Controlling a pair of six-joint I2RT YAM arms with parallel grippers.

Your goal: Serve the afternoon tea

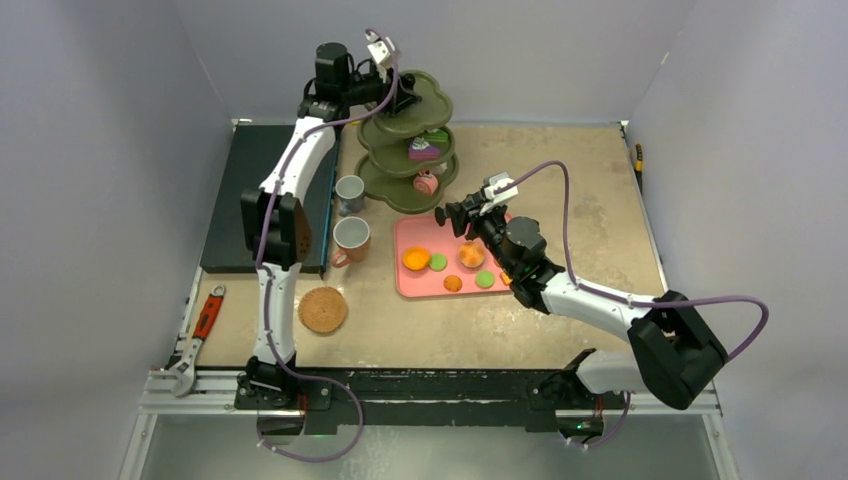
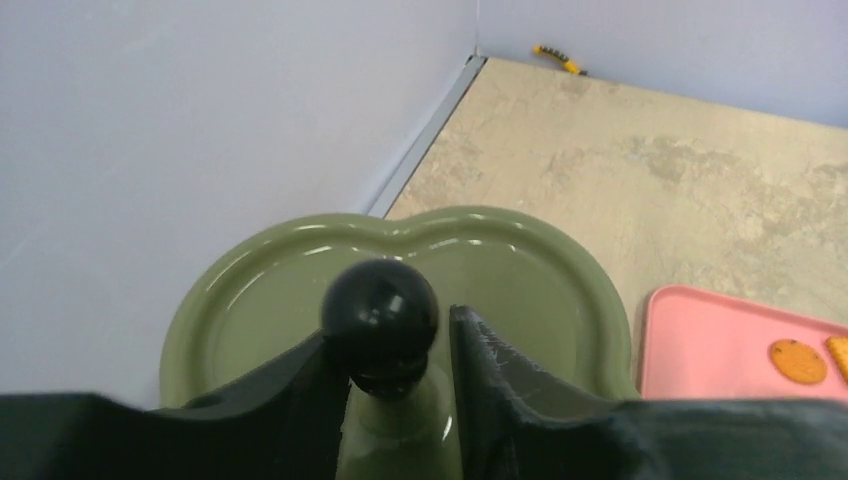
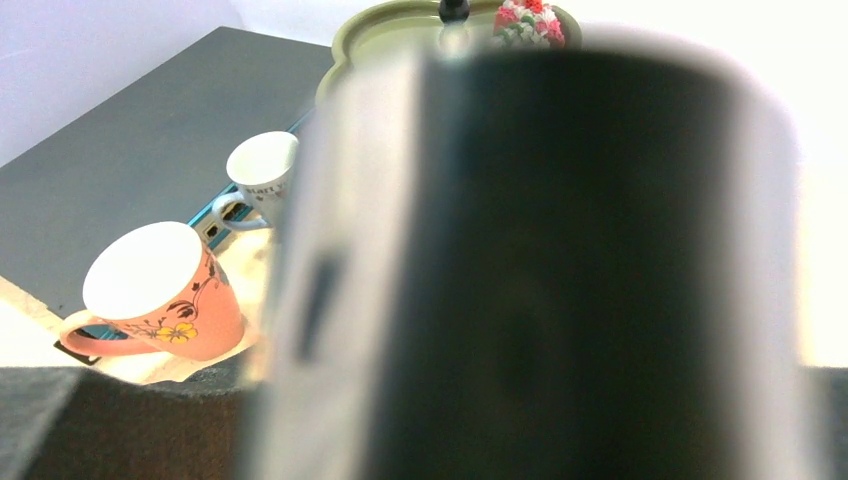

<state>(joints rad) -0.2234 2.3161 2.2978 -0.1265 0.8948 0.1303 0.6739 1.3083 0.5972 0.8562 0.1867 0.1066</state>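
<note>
My left gripper (image 1: pixel 392 85) is up at the top of the green three-tier stand (image 1: pixel 425 100). Its fingers (image 2: pixel 500 380) press on either side of the stand's post just under the black knob (image 2: pixel 380 315). A cake slice (image 1: pixel 427 147) sits on the middle tier and a pink sweet (image 1: pixel 426 183) on the bottom tier. Orange (image 1: pixel 416 259) and green (image 1: pixel 438 262) rounds lie on the pink tray (image 1: pixel 410 288). My right gripper (image 1: pixel 472 222) hovers over the tray's far edge, part open, and a dark, blurred shape fills its wrist view. The grey mug (image 1: pixel 349 193) and orange mug (image 1: pixel 351 240) stand left of the tray.
A black mat (image 1: pixel 250 190) covers the far left of the table. A brown round disc (image 1: pixel 322 309) lies near the front, with a red-handled wrench (image 1: pixel 205 320) at the left edge. A small yellow-and-black tool (image 2: pixel 558 58) lies by the right wall.
</note>
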